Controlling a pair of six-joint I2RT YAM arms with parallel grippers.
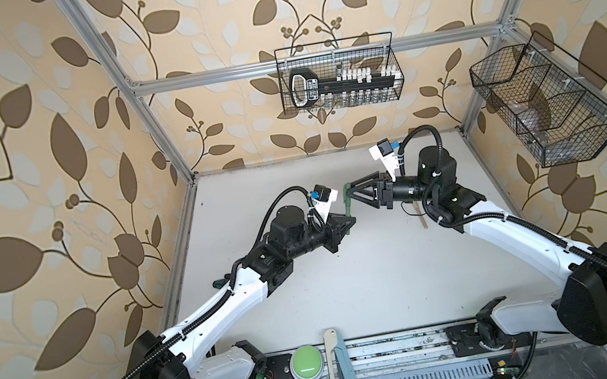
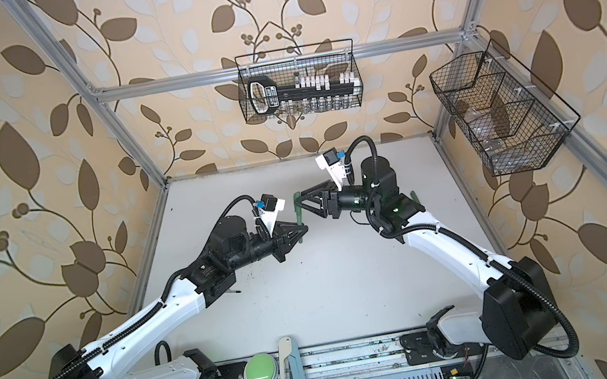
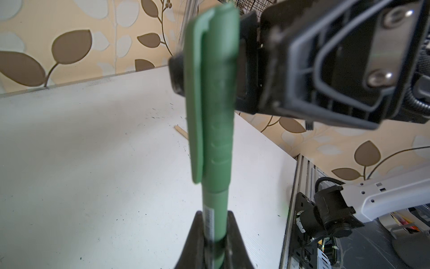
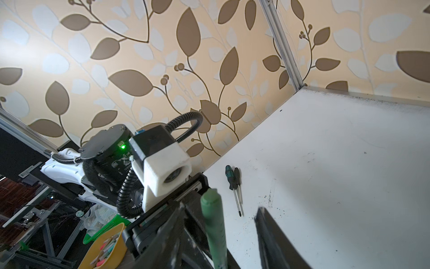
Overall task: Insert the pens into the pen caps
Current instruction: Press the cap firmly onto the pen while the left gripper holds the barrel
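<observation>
White tabletop (image 1: 354, 295) in a leaf-wallpapered, aluminium-framed cell; both arms meet above its back half. Left gripper (image 1: 350, 219) is clenched on the lower barrel of a slim dark green plastic pen (image 3: 215, 207), with its fingers (image 3: 197, 233) pinching either side in the left wrist view. The pen is off the table, capped end pointing away from the left fingers. A matching green tube cap with a long clip (image 3: 218, 93) is on that far end, rim against the barrel; can't tell if fully seated. Right gripper (image 1: 348, 189) comes in sideways at cap height, jaws straddling the cap. The right wrist view shows bare table between the cap and one finger (image 4: 267, 223), so released, not clamping. Two dark-handled screwdrivers (image 4: 233, 184) lie side by side near the table edge.
</observation>
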